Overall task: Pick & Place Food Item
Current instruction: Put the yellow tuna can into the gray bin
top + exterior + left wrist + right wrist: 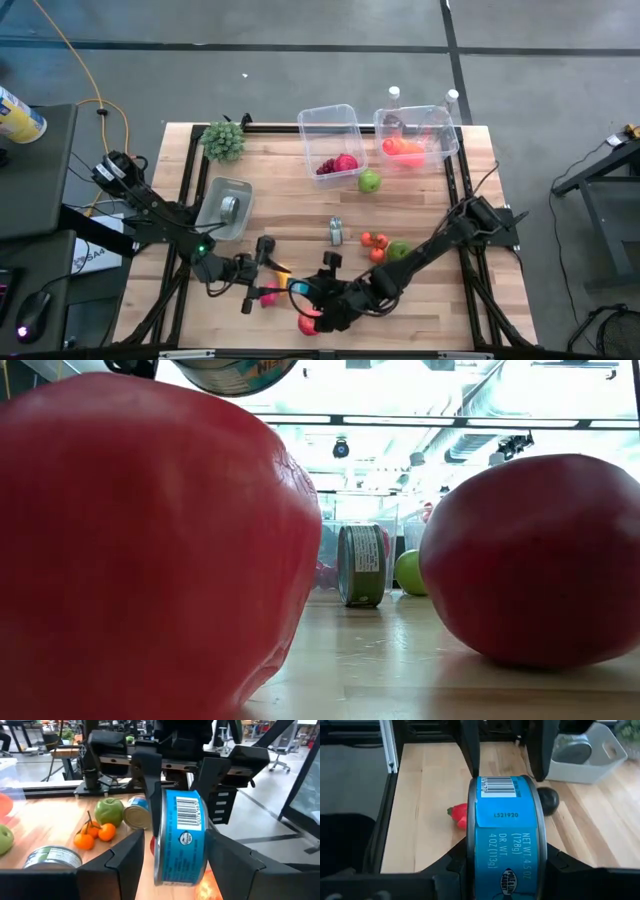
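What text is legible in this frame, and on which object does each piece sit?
"L521920": blue can, printed below its barcode.
"NET WT. 4.5 OZ (128g)": same can's label.
"DR. WT. 4 OZ (113g)": same label.
Round logo on that can: too small to read.
Upright can on the table: print blurred.
Barcode digits in the left wrist view: unreadable.

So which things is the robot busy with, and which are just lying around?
Busy with: blue can, gripped by the right gripper, with the left gripper still open around it.

Lying around: green apple, small oranges, green-labelled tin, grey bin.
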{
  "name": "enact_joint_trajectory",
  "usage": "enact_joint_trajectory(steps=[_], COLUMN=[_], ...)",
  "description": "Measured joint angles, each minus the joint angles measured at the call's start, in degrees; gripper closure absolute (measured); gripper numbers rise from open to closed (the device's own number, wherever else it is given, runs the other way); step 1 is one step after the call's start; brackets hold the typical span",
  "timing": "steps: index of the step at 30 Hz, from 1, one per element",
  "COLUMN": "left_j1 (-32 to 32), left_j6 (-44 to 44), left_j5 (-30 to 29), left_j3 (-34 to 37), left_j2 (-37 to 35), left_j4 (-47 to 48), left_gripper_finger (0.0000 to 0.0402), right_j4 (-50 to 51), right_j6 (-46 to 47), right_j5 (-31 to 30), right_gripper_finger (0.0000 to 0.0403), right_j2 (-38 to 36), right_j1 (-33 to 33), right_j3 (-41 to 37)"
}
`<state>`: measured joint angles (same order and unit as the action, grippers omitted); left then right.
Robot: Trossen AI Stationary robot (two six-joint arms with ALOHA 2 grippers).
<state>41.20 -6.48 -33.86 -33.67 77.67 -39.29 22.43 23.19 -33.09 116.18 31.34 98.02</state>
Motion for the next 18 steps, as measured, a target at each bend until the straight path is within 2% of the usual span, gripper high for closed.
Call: enact_joint_trajectory(steps=[8, 13, 18], left_j1=[0.4, 0.5, 0.7], left_j6=[0.0, -1.3, -1.2], left_j5=[2.5, 1.6, 1.9], left_j3=[0.0, 0.2, 0.2], left_j2=[1.0, 3.0, 4.8], left_j4=[0.6, 0.8, 0.0], left_gripper_finger=[0.0202, 0.0202, 0.0202], right_j4=[-2.8, -4.3, -4.8], right_j6=[-4.3, -6.4, -7.8], right_j5=[1.7, 2.1, 5.6], right_gripper_finger=[0.0282, 0.0282, 0.0282], right_j2=[0.1, -0.2, -0.1], right_j1=[-1.6, -3.0, -3.6], right_j3=[0.0, 0.3, 0.2])
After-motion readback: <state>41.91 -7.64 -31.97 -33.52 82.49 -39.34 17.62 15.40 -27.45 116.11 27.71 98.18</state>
